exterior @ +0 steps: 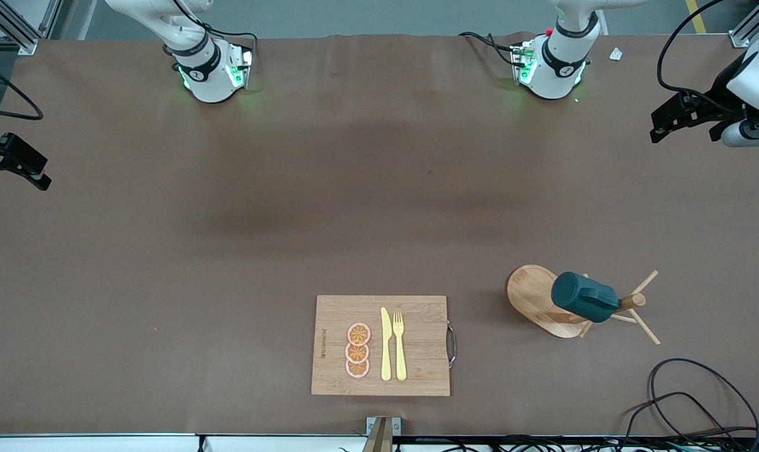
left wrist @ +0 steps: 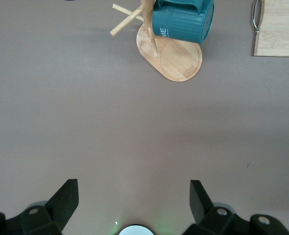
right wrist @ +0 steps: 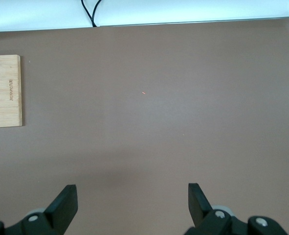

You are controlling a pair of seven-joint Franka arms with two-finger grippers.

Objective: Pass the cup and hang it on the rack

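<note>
The dark teal cup (exterior: 583,296) hangs on a peg of the wooden rack (exterior: 530,295), lying on its side above the oval base, toward the left arm's end of the table. The left wrist view shows the cup (left wrist: 183,22) and the rack base (left wrist: 176,61) well away from my left gripper (left wrist: 133,188), which is open and empty. In the front view the left gripper (exterior: 665,122) is raised at the table's edge. My right gripper (exterior: 21,169) is raised at the other end, open and empty in its wrist view (right wrist: 132,188) over bare table.
A bamboo cutting board (exterior: 417,345) with three orange slices, a yellow knife (exterior: 385,344) and a yellow fork (exterior: 399,345) lies near the front camera's edge. It also shows in the wrist views (left wrist: 281,29) (right wrist: 5,98). Black cables (exterior: 687,402) lie near the rack's corner.
</note>
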